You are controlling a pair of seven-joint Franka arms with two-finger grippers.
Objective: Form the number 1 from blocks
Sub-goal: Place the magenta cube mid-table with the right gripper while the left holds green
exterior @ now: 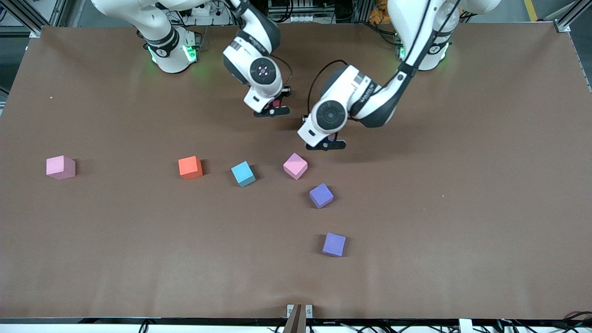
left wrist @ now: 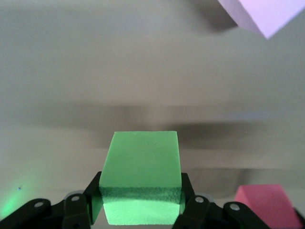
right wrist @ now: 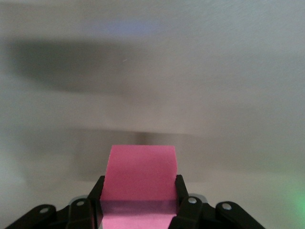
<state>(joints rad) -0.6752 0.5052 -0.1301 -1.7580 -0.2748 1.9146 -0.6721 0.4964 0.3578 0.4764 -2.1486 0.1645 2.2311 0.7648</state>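
- The left gripper (left wrist: pixel 141 210), over bare brown tabletop (exterior: pixel 462 208), clamps a matte green foam cube (left wrist: pixel 142 183) squarely between its black fingers (left wrist: pixel 193 207).
- The right gripper (right wrist: pixel 138 212) clenches a matte pinkish-red foam cube (right wrist: pixel 139 183), flat faces against the pads.
- A pale pink cube (exterior: pixel 295 166) rests on the table just beside the left gripper, turned corner-on.

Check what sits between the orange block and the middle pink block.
In the front view, the light blue block lies between the orange block and the middle pink block.
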